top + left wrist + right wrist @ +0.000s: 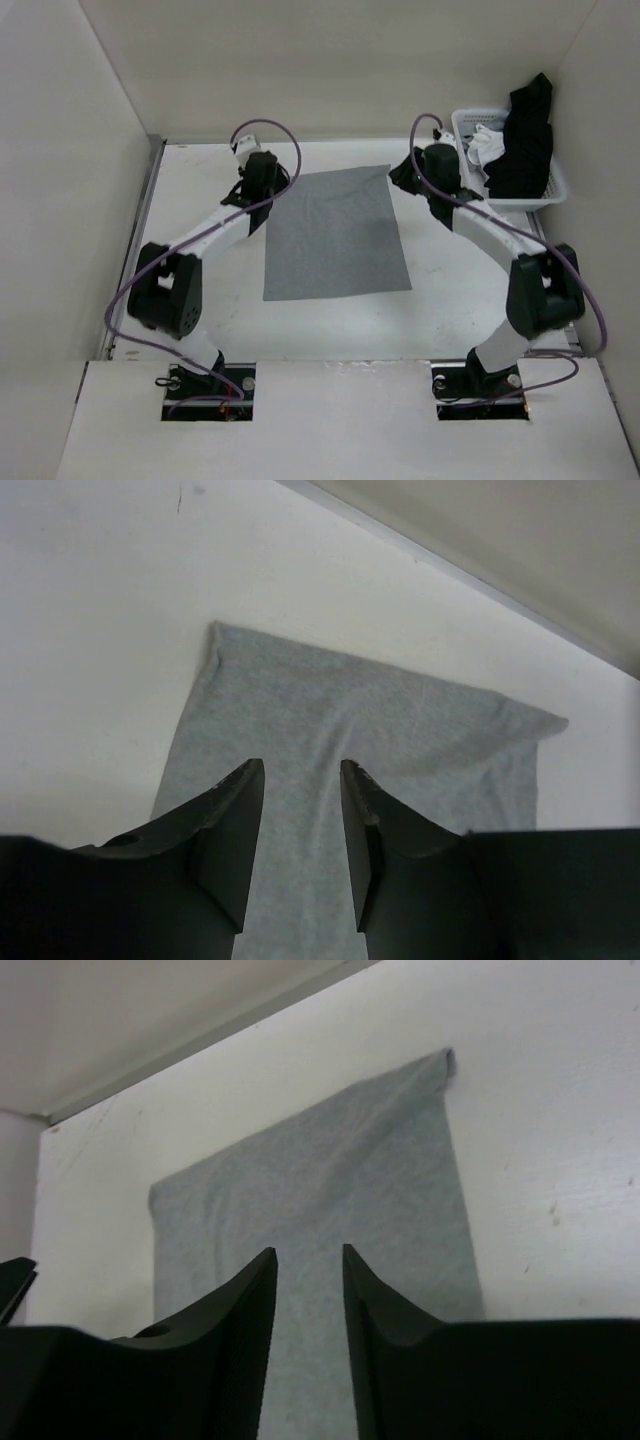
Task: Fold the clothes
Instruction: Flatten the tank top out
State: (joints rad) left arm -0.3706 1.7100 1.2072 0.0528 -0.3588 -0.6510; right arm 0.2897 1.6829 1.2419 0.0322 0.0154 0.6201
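The left gripper (300, 770) has its two dark jaws apart, with a plain gap between them and nothing in it. Through that gap, in its wrist view, grey knit shows below. The right gripper (308, 1252) is the same: jaws parted, nothing held, grey cloth underneath.

From above, each gripper hangs over one far corner of the clothes (335, 235), the left one at the far left corner and the right one at the far right. Whether the fingertips touch the fabric cannot be told from these views. The arms mirror each other, probably because a soft piece this wide has to be worked from both corners at once to keep its edge straight.

The clothes are one light grey top, lying flat as a neat, slightly skewed rectangle in the middle of the white table (450, 290), between the two arms. No neckline or sleeves show, so it looks to be folded over at least once. The far left corner has a small rolled lip. Another fold, bringing the far edge toward the near edge, seems the likely next step.

At the far right stands a white basket (555, 195), well apart from the grey top. It holds a black garment (525, 140) and a small white garment (487, 145), neither of them part of this fold.
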